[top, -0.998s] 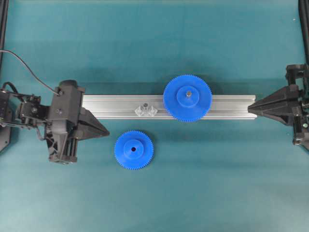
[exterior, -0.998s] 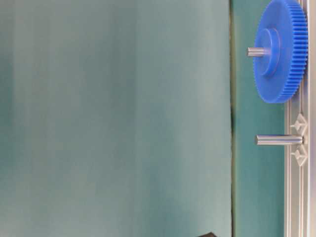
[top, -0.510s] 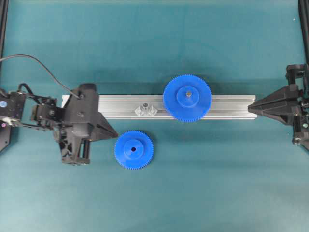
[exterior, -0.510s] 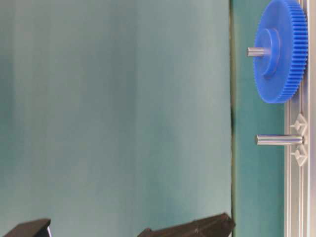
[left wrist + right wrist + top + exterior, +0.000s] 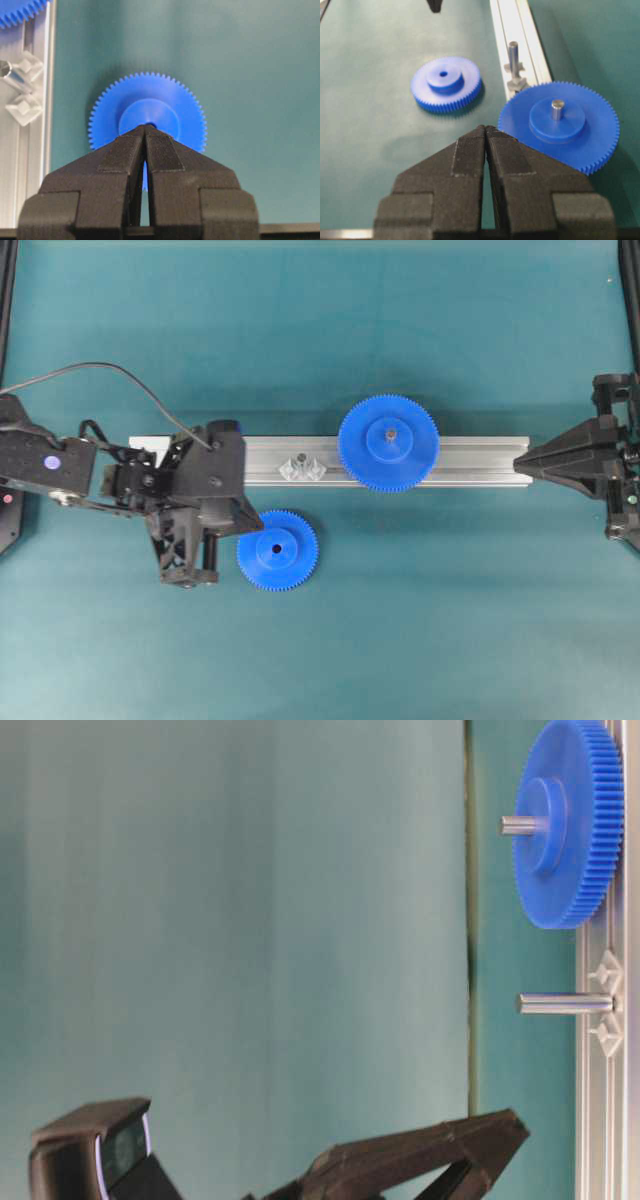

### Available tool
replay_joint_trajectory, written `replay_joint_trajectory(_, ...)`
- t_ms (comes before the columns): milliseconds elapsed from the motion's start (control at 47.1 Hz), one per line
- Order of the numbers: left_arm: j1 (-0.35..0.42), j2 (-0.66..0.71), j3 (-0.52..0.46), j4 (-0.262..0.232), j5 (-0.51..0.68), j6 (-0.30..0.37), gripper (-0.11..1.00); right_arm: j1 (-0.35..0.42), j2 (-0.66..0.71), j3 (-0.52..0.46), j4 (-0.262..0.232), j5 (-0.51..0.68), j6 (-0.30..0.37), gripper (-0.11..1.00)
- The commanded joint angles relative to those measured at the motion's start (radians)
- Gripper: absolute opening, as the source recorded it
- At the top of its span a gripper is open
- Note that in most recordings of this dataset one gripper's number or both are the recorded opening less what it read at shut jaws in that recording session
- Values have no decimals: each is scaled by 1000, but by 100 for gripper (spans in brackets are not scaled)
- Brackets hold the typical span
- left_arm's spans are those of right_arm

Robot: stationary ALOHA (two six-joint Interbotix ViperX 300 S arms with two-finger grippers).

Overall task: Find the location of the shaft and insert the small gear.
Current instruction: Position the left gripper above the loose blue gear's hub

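Teeth ring blue small gear (image 5: 277, 550), hub raised, hole dark.

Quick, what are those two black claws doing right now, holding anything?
Left gripper: closed, holding nothing, above the small gear.
Right gripper: closed, holding nothing.

Light: bright, even, from above.
Shadows: soft, short, beside the small gear (image 5: 277, 550).
Glare: mild sheen on the aluminium rail (image 5: 470, 460).
Blur: table-level view soft; left gripper (image 5: 145, 131) close-up slightly unfocused.
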State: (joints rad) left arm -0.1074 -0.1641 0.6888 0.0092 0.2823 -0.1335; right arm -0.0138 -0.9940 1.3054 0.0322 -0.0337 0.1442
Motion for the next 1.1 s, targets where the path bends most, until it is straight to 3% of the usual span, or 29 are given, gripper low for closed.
replay_joint_trajectory(0,-5,0,-35,2,12,-2,1,-3,6,-9,2,-5,9,5)
replay_joint_trajectory(1083,-6,247,-272,5,348,9,1,-18,5,9,2,-5,52,5)
